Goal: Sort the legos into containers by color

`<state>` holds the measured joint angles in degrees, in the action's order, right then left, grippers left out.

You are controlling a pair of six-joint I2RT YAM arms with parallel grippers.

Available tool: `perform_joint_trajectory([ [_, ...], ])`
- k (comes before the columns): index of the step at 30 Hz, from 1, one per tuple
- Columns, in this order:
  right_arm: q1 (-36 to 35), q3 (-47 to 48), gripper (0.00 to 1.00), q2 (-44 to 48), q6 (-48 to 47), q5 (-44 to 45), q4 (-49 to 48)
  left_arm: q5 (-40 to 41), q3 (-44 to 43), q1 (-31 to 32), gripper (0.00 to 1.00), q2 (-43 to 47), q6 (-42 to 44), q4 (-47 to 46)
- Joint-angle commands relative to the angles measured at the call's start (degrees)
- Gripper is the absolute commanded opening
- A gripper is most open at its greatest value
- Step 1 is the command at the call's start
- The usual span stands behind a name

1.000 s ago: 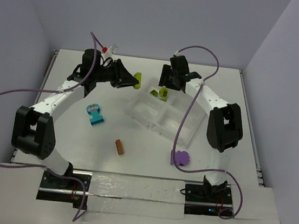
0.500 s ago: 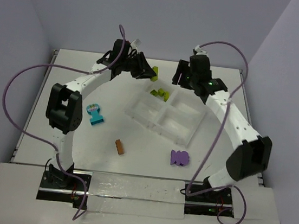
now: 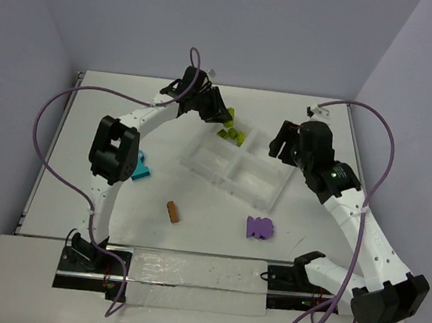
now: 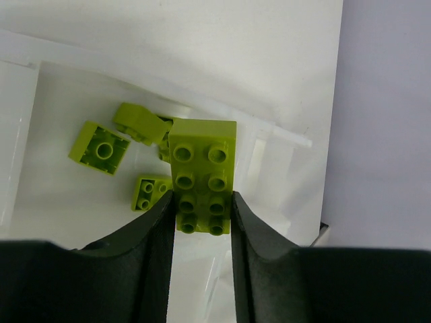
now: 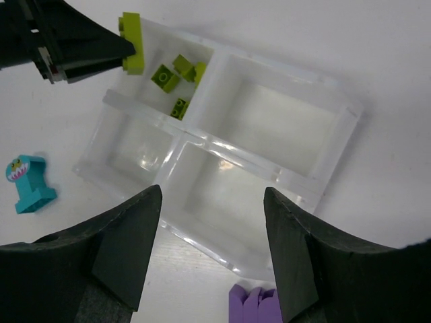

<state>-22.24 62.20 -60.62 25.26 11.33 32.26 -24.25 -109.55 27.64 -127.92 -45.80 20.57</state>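
The left fingers (image 4: 163, 219) are closed on the long sides of a lime brick (image 4: 202, 176), studs facing the wrist camera. The brick is held above the outer edge of the tray (image 5: 335, 156) compartment that contains the loose lime bricks (image 4: 101, 148); the other three compartments hold nothing. The right fingers (image 5: 128, 249) stand apart, gripping nothing, above the tray. On the bench (image 3: 218, 209) outside the tray lie a teal brick (image 5: 28, 183), an orange-brown brick (image 3: 173, 212) and a purple brick (image 3: 259, 227).

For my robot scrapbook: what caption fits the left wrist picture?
Left end effector holds a lime brick at the tray corner where other lime bricks lie.
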Motion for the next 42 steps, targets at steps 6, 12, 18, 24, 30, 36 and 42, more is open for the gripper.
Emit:
perform_joint_trajectory([
  [6,0.2,-1.0,0.7,3.0,0.3,3.9,2.5,0.8,-0.1,0.5,0.89,1.6,1.5,-0.1],
  [12,0.1,-0.7,0.7,5.4,0.0,5.0,5.2,2.2,0.2,0.9,0.91,4.5,2.8,1.4],
  [18,0.1,-4.1,0.7,10.3,2.0,2.4,9.1,6.6,1.1,2.0,0.91,12.9,6.0,5.9],
  [24,-2.1,-10.4,0.67,12.6,5.0,-6.2,15.7,13.2,11.8,2.5,0.93,26.8,7.4,9.1],
  [30,-16.9,-15.8,0.68,14.8,12.4,1.4,14.6,23.7,27.8,2.5,0.99,43.7,8.0,13.9],
  [36,-26.4,-15.3,0.69,8.5,14.2,5.6,10.4,34.1,41.8,2.6,0.99,55.7,3.4,21.9],
  [42,-33.5,-12.0,0.7,1.4,13.3,9.1,5.3,40.9,51.5,2.8,0.99,68.3,-5.3,27.2],
])
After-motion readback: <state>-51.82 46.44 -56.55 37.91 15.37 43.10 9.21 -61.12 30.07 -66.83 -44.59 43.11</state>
